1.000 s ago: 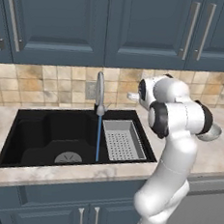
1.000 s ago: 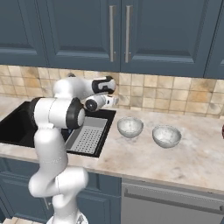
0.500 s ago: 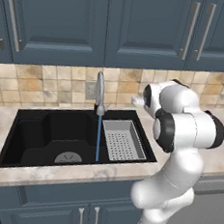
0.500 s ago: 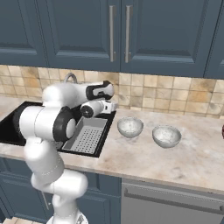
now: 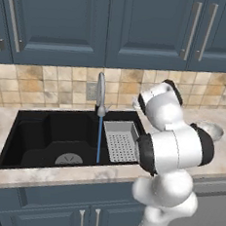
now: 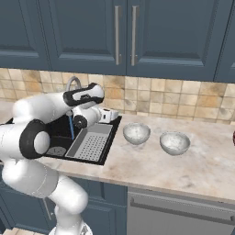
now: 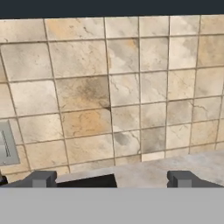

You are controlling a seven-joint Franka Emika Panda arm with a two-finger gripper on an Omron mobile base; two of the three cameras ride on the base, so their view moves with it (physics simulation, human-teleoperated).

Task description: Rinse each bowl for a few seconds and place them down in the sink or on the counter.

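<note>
Hiding one bowl (image 5: 207, 130) behind the arm; jaws apart, empty, facing tiled wall (image 7: 109, 87).

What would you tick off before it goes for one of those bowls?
1. Water running: ok, a stream falls from the faucet into the sink.
2. Both bowls upright on the counter: ok, near bowl and far bowl stand apart.
3. Gripper empty, jaws open: ok.
4. Gripper aimed at a bowl: not ok, it faces the tiled wall.
5. Room in the sink beside the tray: ok.
</note>
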